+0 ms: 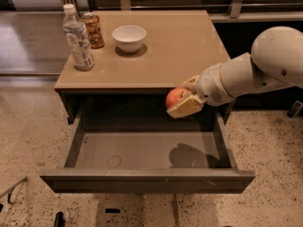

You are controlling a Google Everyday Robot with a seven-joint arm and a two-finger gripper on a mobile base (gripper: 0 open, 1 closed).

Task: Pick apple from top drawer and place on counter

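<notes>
Speckled terrazzo floor [28, 136] is spreading around one dark cabinet, and its tan counter [180, 46] is shining a little under the light. On the counter three things are standing, all near the back left corner: one clear plastic bottle [78, 39] with a white cap, one brown can [93, 30] just behind it, and one white bowl [129, 37] to the right of the can, apart from both.

One top drawer [147, 179] is hanging wide open below the counter. One faint ring mark [114, 161] is showing on its grey floor, toward the front left.

One white arm [255, 67] is reaching in from the right side. Its gripper [183, 98] is hovering over the back right part of the drawer, just in front of the counter's front edge. The jaws are clamping the one apple [174, 97], one pale finger above it and one below. The apple is hanging in the air, not touching the drawer floor or the counter. A dark shadow [189, 155] is lying on the drawer floor under it.
</notes>
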